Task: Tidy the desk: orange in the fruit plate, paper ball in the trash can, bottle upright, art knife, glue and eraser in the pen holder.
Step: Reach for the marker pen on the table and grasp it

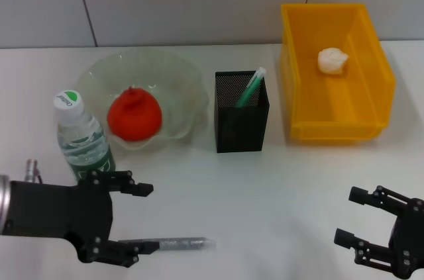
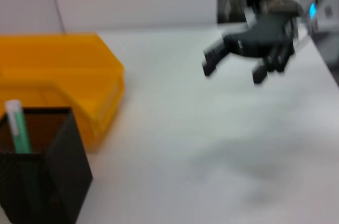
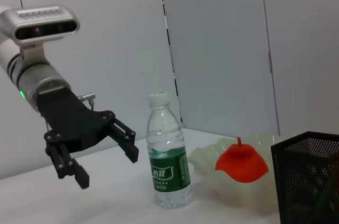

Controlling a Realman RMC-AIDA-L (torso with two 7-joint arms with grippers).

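Head view, read from the left, shows the left gripper [image 1: 136, 224] low over the white counter [image 1: 278, 187], its black fingers [image 1: 132, 188] spread wide and holding nothing, hovering by a slim grey-handled art knife [image 1: 175, 244] that lies flat on the counter with its near end right at the lower finger. Just behind the gripper stands the clear plastic water bottle with a green label and white cap [image 1: 83, 138], already upright, and beside it the translucent ruffled fruit plate [image 1: 179, 81] holds the red-orange fruit [image 1: 134, 116]. Toward the middle sits the black mesh pen holder [image 1: 242, 121] with a green-and-white glue stick [image 1: 250, 87] leaning inside; no eraser can be made out. Farther right, the yellow plastic bin serving as trash can [image 1: 371, 61] contains the crumpled white paper ball [image 1: 332, 60]. At the far right the right gripper [image 1: 361, 222] hangs near the counter's front edge, fingers open and empty, apparently idle. Judging by this layout, the orange, bottle, paper and glue steps look finished, and the knife is the step in hand. The next move likely calls for lowering the left gripper so the fingers straddle the thin handle, closing firmly, then lifting and carrying it rightward to drop it upright into the pen holder.
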